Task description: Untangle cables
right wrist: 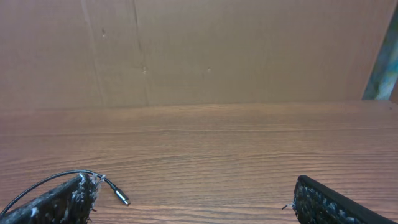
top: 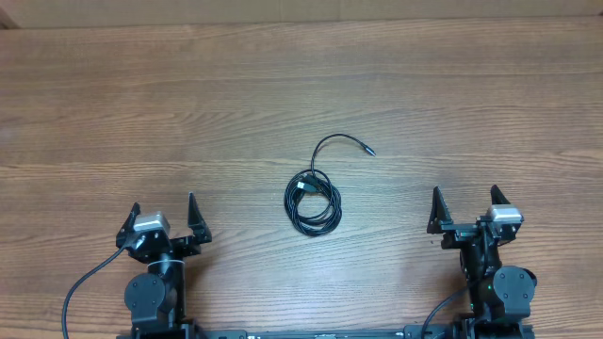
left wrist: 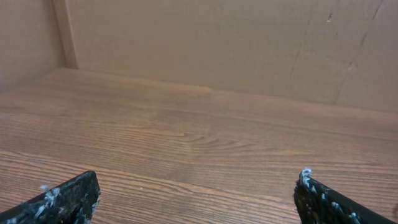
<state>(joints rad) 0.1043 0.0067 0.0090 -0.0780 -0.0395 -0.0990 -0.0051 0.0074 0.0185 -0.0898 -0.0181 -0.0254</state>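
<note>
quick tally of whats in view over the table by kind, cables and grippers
bundle of black cables: 1 (the number of cords coiled in it cannot be told)
grippers: 2, the left gripper and the right gripper, both open and empty
total: 3

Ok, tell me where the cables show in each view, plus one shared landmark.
Overhead: cables coiled mid-table, plug end arcing up-right.
Left wrist: not in it.
Right wrist: only the plug end and a bit of cord, bottom left.
Shared landmark: the wood-grain table.
</note>
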